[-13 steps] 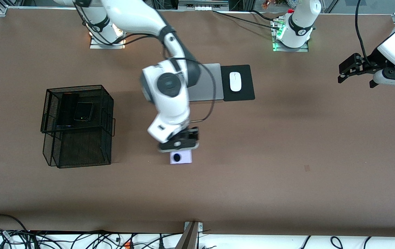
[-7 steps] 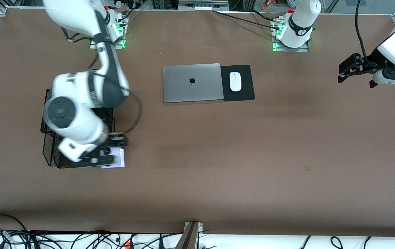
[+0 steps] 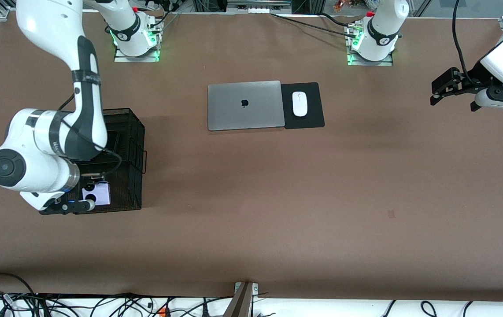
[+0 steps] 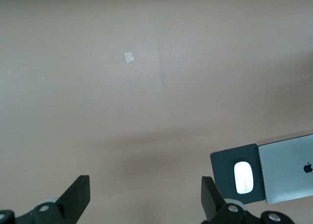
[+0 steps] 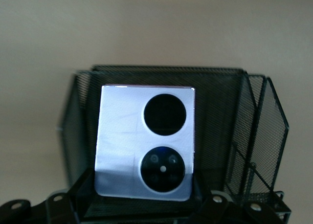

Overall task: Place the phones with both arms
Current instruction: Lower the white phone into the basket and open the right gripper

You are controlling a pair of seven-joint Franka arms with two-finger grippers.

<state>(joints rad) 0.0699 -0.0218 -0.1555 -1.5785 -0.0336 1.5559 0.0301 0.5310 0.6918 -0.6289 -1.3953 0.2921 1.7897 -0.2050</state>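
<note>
Right hand (image 3: pixel 95 193) clamped on lavender phone (image 3: pixel 98 194) over mesh basket (image 3: pixel 134 132), desk's right-arm end | to be lowered level before release | left hand (image 3: pixel 443 90) wide, parked

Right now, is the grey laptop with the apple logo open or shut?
Shut. The grey laptop lies flat on the table with its lid down, logo facing up, beside the black mouse pad.
</note>
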